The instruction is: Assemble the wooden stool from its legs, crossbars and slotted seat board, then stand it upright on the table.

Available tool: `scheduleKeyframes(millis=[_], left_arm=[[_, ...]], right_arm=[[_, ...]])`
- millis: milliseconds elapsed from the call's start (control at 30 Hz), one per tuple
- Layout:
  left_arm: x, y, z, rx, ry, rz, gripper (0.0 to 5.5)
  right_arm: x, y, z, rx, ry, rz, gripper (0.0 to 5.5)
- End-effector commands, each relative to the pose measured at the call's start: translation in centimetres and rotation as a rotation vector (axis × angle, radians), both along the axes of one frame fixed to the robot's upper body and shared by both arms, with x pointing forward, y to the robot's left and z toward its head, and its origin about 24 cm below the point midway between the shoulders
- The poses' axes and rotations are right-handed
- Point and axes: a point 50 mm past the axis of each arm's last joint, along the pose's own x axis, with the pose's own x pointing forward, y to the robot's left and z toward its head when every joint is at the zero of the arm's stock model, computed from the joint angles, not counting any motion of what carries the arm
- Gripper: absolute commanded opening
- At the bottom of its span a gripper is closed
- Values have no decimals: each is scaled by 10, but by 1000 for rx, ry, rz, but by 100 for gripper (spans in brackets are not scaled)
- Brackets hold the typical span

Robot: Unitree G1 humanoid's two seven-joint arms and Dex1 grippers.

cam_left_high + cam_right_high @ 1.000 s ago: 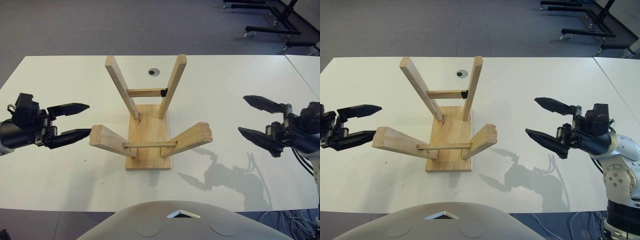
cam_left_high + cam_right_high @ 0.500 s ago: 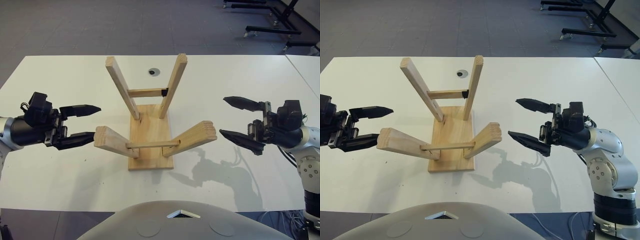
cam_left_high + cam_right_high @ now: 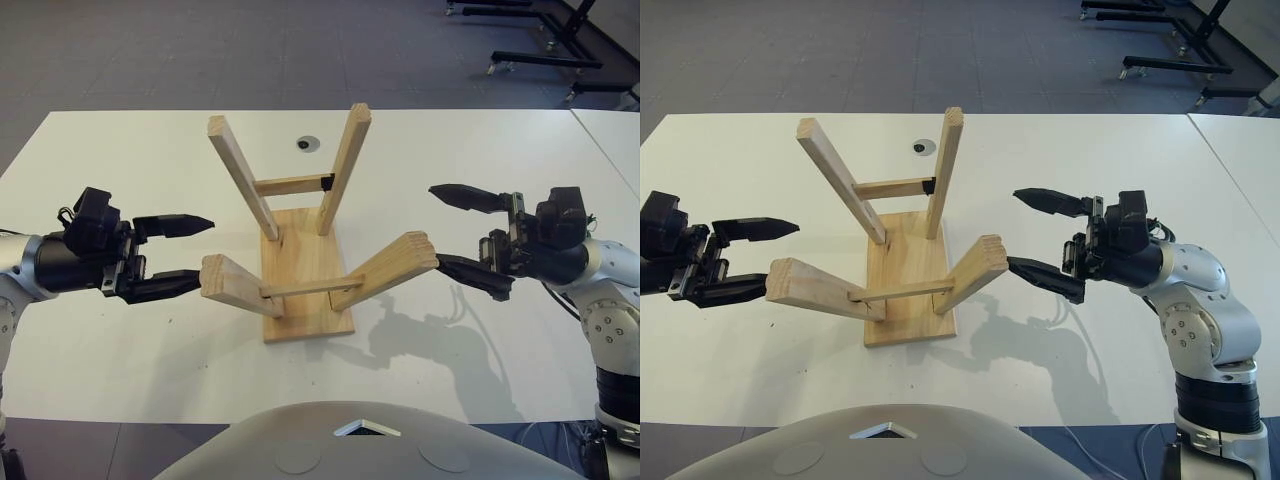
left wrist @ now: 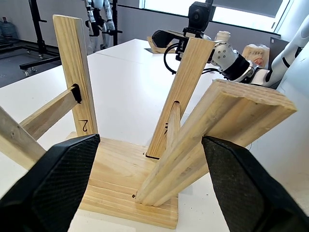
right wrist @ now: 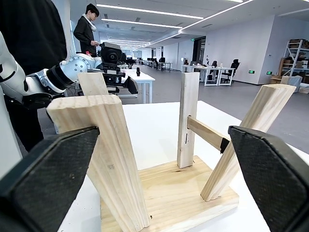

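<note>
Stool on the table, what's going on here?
The stool sits upside down, seat board flat on the table, four legs up with both crossbars fitted. The left gripper, open, sits at the tip of the near left leg; the right gripper, open, at the near right leg. Not yet stood upright.

There are four pale wooden legs (image 3: 243, 178), two thin wooden crossbars (image 3: 293, 185), one flat rectangular wooden seat board (image 3: 300, 250) and one white table (image 3: 130, 160).

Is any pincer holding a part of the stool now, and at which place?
Nothing is held. The left pincer stands open at the near left leg's end, the right pincer open at the near right leg's end.
</note>
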Motion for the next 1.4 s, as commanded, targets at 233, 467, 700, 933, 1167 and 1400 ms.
scheduleKeyframes(millis=[233,467,700,933,1167,1400], left_arm=[[4,-16,3,11,-25,-53,388],[4,-33,-8,72,7,-124,388],[12,-48,-10,35,-3,-127,388],[20,-51,-17,60,-12,-65,388],[18,-47,-17,65,-23,-45,388],[18,-42,-20,91,-27,-30,388]], right_arm=[[0,17,3,10,-13,87,492],[2,24,1,14,-13,105,492],[3,34,-1,14,1,145,492],[5,28,-7,-26,51,155,492],[2,5,-19,-121,109,81,492],[-3,-15,-14,-170,78,-32,492]])
